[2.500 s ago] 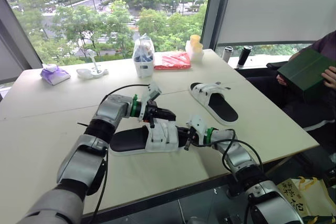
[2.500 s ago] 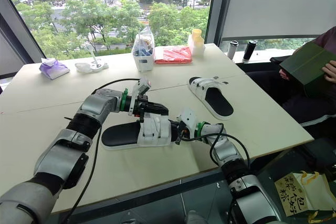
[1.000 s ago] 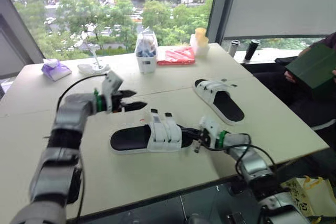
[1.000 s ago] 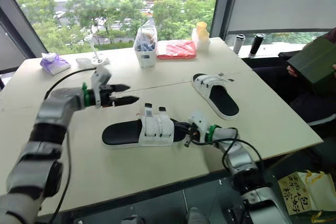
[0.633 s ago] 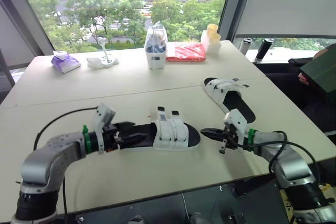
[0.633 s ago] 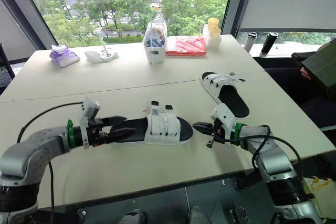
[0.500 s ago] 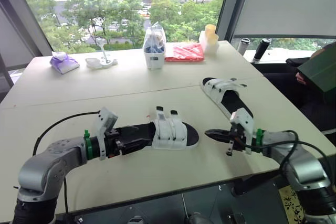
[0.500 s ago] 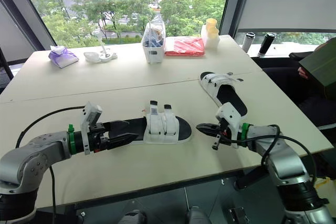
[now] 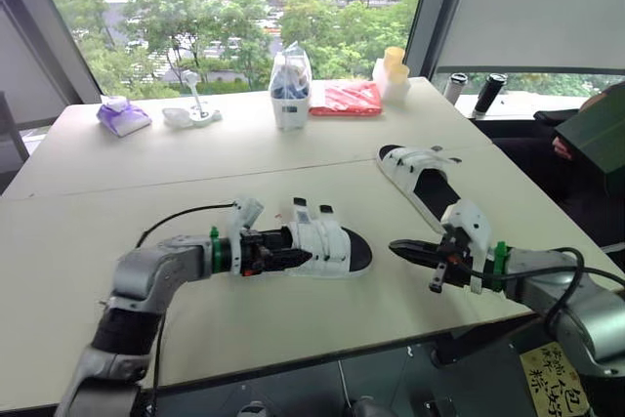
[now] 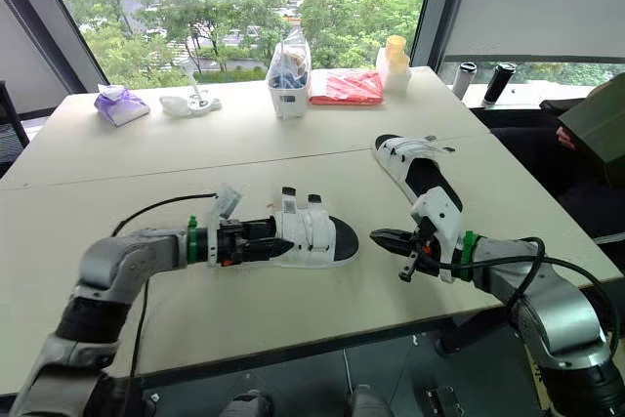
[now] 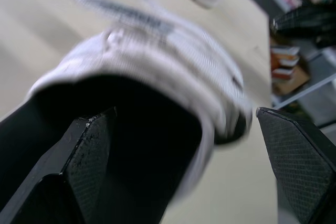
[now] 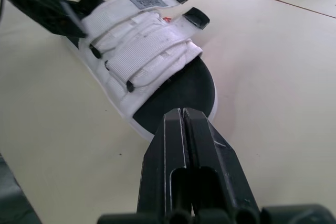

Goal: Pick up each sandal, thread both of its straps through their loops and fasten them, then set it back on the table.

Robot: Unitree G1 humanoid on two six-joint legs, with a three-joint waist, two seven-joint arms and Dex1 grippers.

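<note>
Tabletop point(image 9: 293, 153), left tool point(image 11: 181, 115) spread at sandal point(image 12: 142, 45) strap, right tool point(image 12: 181, 113) pinched together

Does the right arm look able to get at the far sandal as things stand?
Probably yes. The far sandal lies on open table just beyond the right gripper, nothing between them. That gripper is shut and points toward the near sandal, so it would have to turn and open first.

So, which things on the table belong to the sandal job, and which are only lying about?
Job: near black-soled sandal with white straps; far black-soled sandal with white straps.
Lying about: purple soft pouch; white tub holding a plastic bag; red flat packet.
</note>
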